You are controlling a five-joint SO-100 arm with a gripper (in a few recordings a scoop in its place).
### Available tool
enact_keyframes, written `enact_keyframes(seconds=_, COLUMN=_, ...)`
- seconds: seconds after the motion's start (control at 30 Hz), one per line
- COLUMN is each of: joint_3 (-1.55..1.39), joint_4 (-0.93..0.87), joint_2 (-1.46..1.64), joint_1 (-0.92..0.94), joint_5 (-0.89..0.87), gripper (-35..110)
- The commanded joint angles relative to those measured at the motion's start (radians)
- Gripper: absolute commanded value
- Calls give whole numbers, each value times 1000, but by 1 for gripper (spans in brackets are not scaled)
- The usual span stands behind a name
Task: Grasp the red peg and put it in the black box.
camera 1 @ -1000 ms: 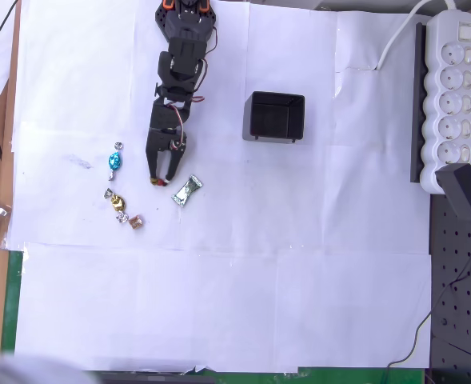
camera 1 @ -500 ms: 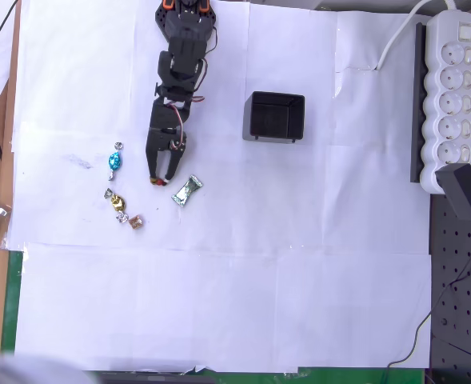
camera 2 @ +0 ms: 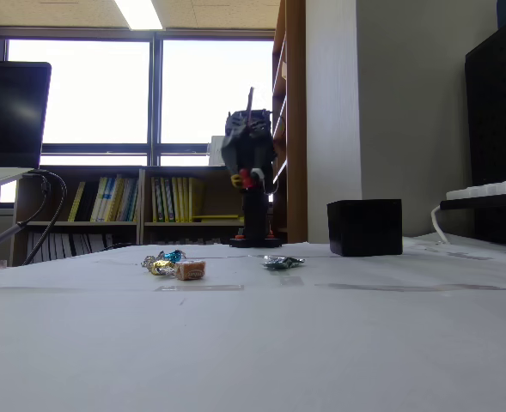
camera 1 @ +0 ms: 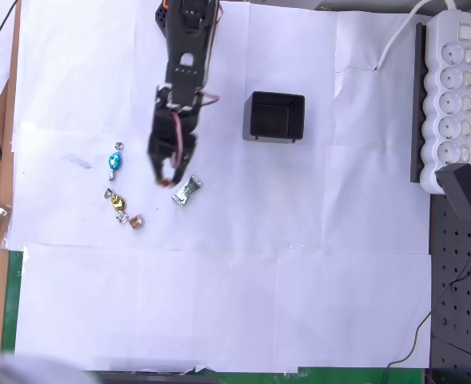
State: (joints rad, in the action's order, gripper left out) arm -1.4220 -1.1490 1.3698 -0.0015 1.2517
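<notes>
the claw is pinching the red peg between its tips, and in the overhead view the arm is blurring with motion. in the fixed view the claw is hanging well above the counter with the red peg showing as a small red spot at its tips, so the peg is off the surface and in transit.

handling judgement: the peg is tiny, rigid and very light. it is probably smooth and round, so it is liable to roll or squirt out of a loose pinch. the hold is best taken across its widest part, centred in the tips, with steady pressure and no jerking.

the black box is standing at about 2 o'clock from the claw in the overhead view, well apart, with its top open. the green candy is lying just beside the claw at about 4 o'clock. the blue candy is sitting at 9 o'clock, and the gold candy at about 8 o'clock. none of these are lying between the claw and the box.
</notes>
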Motion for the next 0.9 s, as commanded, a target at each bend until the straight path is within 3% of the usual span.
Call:
enact_keyframes(seconds=0.0, joint_3=-241, joint_4=-611, joint_2=-83, joint_1=-153, joint_5=-72, gripper=0)
enact_keyframes(seconds=0.1, joint_3=-314, joint_4=-719, joint_2=-78, joint_1=-305, joint_5=-169, gripper=0)
enact_keyframes(seconds=0.3, joint_3=-466, joint_4=-719, joint_2=-8, joint_1=-551, joint_5=-365, gripper=0)
enact_keyframes(seconds=0.87, joint_3=-793, joint_4=-560, joint_2=460, joint_1=-738, joint_5=-482, gripper=0)
